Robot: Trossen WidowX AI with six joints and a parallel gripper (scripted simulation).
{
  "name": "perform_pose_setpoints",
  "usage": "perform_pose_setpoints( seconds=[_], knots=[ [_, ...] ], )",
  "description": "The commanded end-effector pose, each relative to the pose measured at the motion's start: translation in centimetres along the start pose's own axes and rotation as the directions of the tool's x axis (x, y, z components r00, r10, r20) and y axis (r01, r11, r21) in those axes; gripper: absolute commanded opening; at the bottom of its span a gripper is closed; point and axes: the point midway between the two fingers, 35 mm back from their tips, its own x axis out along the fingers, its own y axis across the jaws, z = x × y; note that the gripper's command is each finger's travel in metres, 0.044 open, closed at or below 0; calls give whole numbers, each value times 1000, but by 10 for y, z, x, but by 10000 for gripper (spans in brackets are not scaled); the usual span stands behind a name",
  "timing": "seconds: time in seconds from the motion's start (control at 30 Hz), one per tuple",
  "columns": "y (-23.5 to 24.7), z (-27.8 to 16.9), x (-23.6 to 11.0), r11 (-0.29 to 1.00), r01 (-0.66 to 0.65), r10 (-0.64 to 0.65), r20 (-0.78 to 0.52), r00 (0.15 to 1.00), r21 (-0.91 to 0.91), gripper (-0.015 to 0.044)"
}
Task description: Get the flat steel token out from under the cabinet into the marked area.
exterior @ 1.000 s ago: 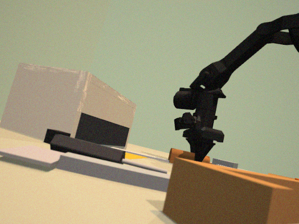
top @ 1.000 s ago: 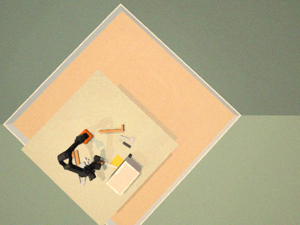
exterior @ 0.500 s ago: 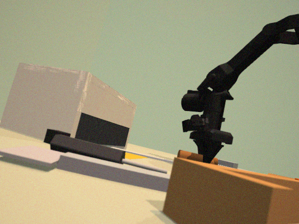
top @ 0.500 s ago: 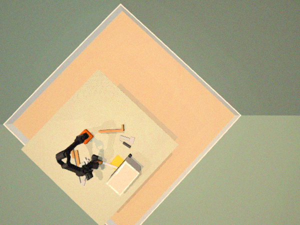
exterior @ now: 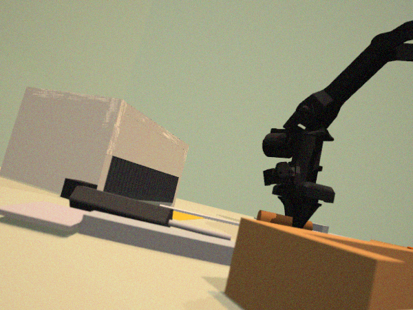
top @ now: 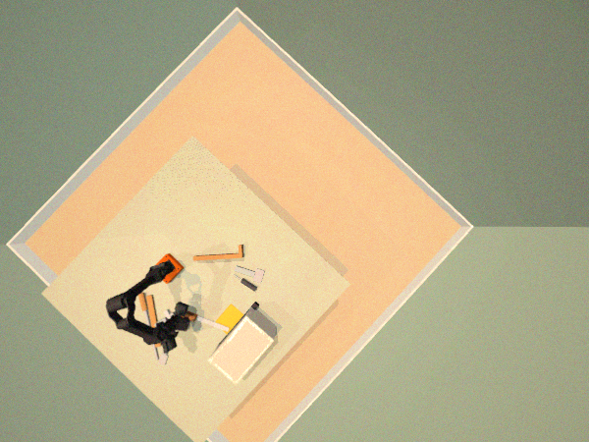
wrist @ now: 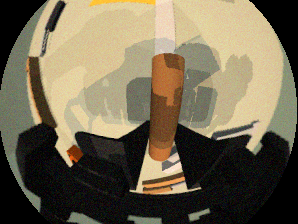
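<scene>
My gripper (top: 186, 318) (exterior: 300, 222) (wrist: 161, 124) is shut on the brown handle (top: 192, 316) (exterior: 272, 216) (wrist: 164, 99) of a rod tool. Its pale shaft points toward the yellow marked area (top: 230, 314) (exterior: 184, 216); its tip lies at the area's near edge. The tool is low over the table. Behind the area stands the pale cabinet (top: 242, 350) (exterior: 69, 138) with dark vent slots (exterior: 141, 179) at the bottom. The steel token does not show in any view.
An orange L-shaped tool (top: 218, 255) (exterior: 303, 269), a pale grey T-shaped tool (top: 250, 271) (exterior: 45, 210) and a small dark bar (top: 248, 284) (exterior: 120, 204) lie to the side of the marked area. An orange stick (top: 150, 309) lies under my arm. The arm's orange base (top: 172, 267) is at the left.
</scene>
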Motion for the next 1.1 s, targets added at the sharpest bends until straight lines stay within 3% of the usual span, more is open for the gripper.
perform_pose_setpoints(
  seconds=[0.0, 0.43, 0.7, 0.8, 0.9, 1.07],
  knots=[
    [0, -8, 1, 1000, -1, 1, -5, 1000, -4, 0],
    [-3, -12, -2, 1000, 0, 0, -4, 1000, 0, 0],
    [-1, -11, -1, 1000, -3, 3, -3, 1000, 3, 200],
    [-2, -11, -1, 1000, -2, 2, -2, 1000, 3, 200],
    [-2, -11, -1, 1000, -1, 1, -6, 1000, 3, 270],
    [-1, -10, -1, 1000, -1, 1, -5, 1000, 1, 270]
  ],
)
